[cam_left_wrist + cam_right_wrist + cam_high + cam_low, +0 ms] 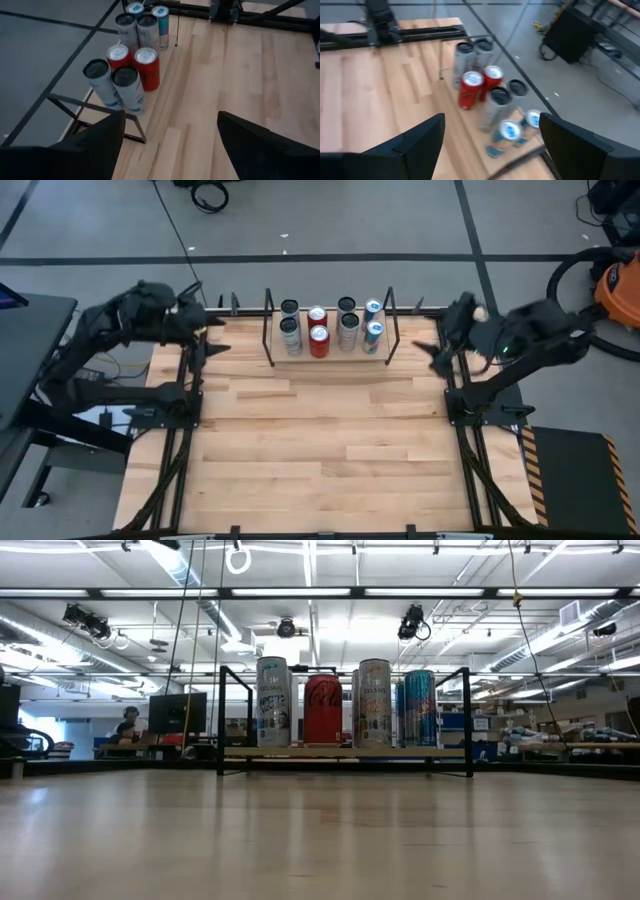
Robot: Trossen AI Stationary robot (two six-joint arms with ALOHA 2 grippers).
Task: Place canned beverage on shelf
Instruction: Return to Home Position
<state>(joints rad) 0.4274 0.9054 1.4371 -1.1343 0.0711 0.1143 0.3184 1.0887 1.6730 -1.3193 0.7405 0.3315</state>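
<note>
The shelf point(340, 359) stands at the far edge of the tabletop point(330, 450), midway between left and right. It carries eight upright cans in four near-and-far pairs: from left to right, white-black cans point(290, 332), red cans point(318, 340), silver cans point(348, 328) and white-blue cans point(373, 332). The left tool point(170, 122) hangs over the far left of the tabletop, near the shelf's left end, fingers spread wide and empty, while the right tool point(492, 120) hangs near the shelf's right end, equally wide open and holding nothing.
</note>
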